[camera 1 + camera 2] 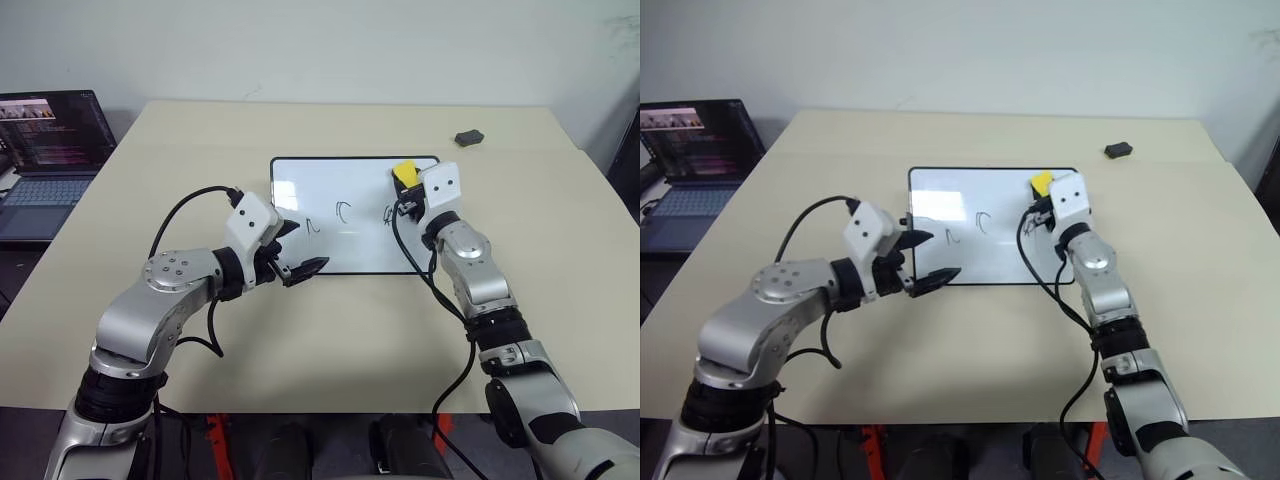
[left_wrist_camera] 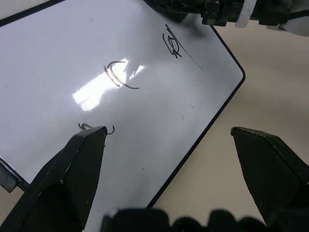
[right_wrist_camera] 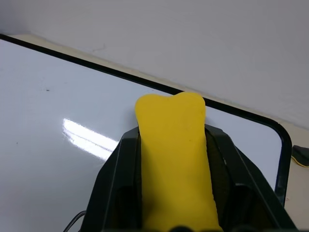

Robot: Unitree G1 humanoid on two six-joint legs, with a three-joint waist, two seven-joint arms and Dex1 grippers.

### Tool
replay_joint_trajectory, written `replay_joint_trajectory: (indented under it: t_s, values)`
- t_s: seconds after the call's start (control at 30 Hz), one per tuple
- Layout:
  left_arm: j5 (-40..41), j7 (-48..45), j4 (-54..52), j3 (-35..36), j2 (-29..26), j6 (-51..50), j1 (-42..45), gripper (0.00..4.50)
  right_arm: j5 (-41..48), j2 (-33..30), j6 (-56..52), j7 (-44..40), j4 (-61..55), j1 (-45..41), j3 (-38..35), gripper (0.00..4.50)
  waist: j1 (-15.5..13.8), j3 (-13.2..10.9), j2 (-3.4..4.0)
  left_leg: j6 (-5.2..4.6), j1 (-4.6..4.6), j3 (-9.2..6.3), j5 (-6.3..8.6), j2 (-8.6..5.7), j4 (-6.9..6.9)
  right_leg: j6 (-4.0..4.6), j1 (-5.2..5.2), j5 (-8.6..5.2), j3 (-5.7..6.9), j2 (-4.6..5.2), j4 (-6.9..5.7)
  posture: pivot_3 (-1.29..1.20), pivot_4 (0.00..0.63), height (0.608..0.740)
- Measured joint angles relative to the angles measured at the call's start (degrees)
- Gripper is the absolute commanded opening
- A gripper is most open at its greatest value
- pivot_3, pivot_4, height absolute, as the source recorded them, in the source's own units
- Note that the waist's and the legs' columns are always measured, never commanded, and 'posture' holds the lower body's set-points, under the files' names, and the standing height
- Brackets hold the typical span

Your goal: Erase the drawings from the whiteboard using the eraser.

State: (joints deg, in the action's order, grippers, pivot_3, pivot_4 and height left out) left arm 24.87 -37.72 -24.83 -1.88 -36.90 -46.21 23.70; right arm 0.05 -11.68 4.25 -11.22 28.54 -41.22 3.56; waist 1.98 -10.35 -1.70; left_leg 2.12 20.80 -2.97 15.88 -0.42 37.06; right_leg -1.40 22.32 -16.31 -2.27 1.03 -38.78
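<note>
**Left eye view: eraser gripped and poised over the board, three marks waiting**

I am looking at the table [image 1: 330, 330] filling most of the frame, with the whiteboard [image 1: 350, 180] lying flat at its centre. The drawings [image 1: 342, 212] are sitting in a row across the middle of the board: one at centre left, a curved one in the middle, one at centre right.

My right gripper [image 3: 176, 169] is pinching the eraser [image 3: 173, 159] between its fingers, and in the left eye view the yellow block is showing just right of centre, over the board's upper right area, slightly above the right-hand scribble. I cannot tell whether it is touching the surface.

My left gripper [image 1: 296, 250] is hanging spread and empty at lower centre, over the board's lower left edge; in the left wrist view one fingertip is overlapping the left-hand scribble.

To do this step well, I am judging that the eraser's face should come down flat onto the board beside the right-hand mark, then sweep toward the left of the frame along the row. A light board may slide under that push, so I am thinking the left gripper should brace the frame.
</note>
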Motion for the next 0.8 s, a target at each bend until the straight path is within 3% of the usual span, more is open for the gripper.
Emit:
replay_joint_trajectory:
  t_s: [0.17, 0.3, 0.47, 0.67, 0.8]
  values:
    - [0.68, -0.24, -0.55, 0.0, -0.03, -0.63, -0.02, 4.5, -2.74, 0.9, 9.1, -0.21, 6.28, 2.13, 1.85, 1.35, 0.29, 0.18, -0.23, 0.01, -0.38, 0.0, -0.02, 0.02, 0.02, 0.02, -0.27, 0.01, -0.01, -0.03, -0.15, 0.0, 0.15, 0.74]
    - [0.82, -0.5, -0.58, -0.05, -0.07, -0.77, -0.09, 4.5, -4.58, 2.76, 10.7, -1.79, 8.43, 4.69, 4.84, 1.35, 1.31, 0.42, -0.5, 0.02, -1.45, 0.05, -0.03, 0.04, 0.0, -0.19, -1.32, -0.17, -0.11, -0.05, -0.07, 0.0, 0.15, 0.74]
    - [0.83, -0.62, -0.58, -0.1, -0.1, -0.77, -0.09, 4.5, -7.2, 3.03, 11.23, -3.79, 9.73, 7.42, 8.15, 1.35, 1.67, 0.64, -0.68, 0.02, -2.38, -0.02, -0.02, 0.09, -0.02, 0.27, -2.31, -0.46, -0.19, -0.09, 0.0, 0.0, 0.15, 0.74]
    - [0.55, -0.94, -0.28, -0.1, -0.82, -0.32, -0.85, 4.5, -9.25, 2.25, 13.31, -4.47, 8.59, 9.4, 9.94, 1.34, 1.57, 0.66, -0.75, 0.02, -2.37, -0.04, -0.05, 0.07, 0.02, 0.27, -2.15, -0.47, -0.26, -0.11, 0.05, 0.0, 0.15, 0.74]
    - [-0.67, -1.18, 1.26, -0.1, -2.18, 0.41, -2.82, 4.5, -9.23, 1.17, 18.94, -3.41, 6.27, 10.86, 8.78, 1.34, 1.26, 0.37, -0.44, 0.03, -1.3, 0.01, -0.15, 0.0, -0.03, -0.18, -1.07, -0.16, -0.26, -0.1, -0.11, 0.0, 0.15, 0.74]
